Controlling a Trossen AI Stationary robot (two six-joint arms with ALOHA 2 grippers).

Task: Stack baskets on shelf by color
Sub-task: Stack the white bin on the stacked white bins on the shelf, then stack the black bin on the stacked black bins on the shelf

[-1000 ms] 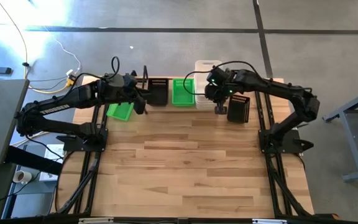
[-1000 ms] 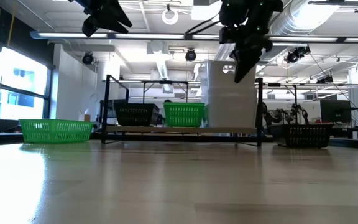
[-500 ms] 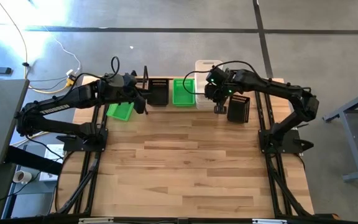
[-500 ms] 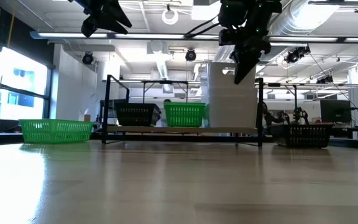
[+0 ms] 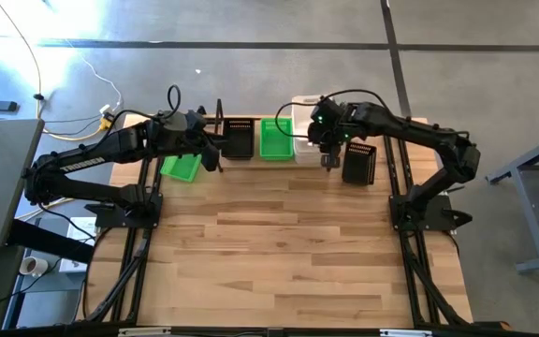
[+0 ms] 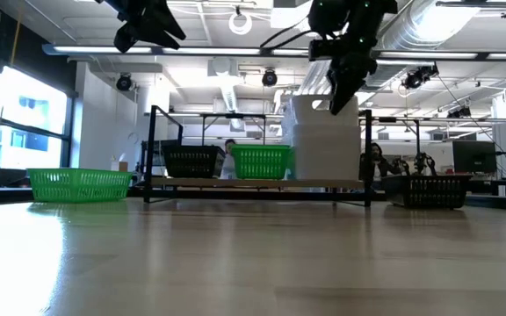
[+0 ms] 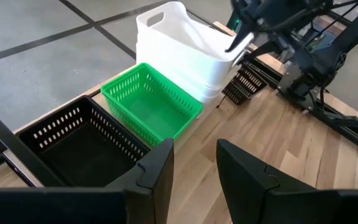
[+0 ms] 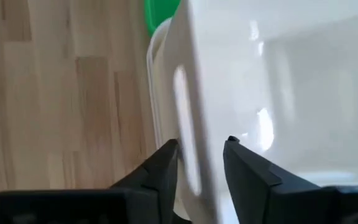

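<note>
The right gripper (image 8: 201,165), fingers spread astride the top white basket's (image 7: 185,43) wall, is stacking whites; next, lift clear.

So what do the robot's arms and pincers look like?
Both arms are black and jointed, with thin black cables looping above them. The left arm has white letters printed along it. The right arm shows a small green light near its wrist. The left pincer and the right pincer each have two flat, dark, wedge-shaped fingers.
</note>
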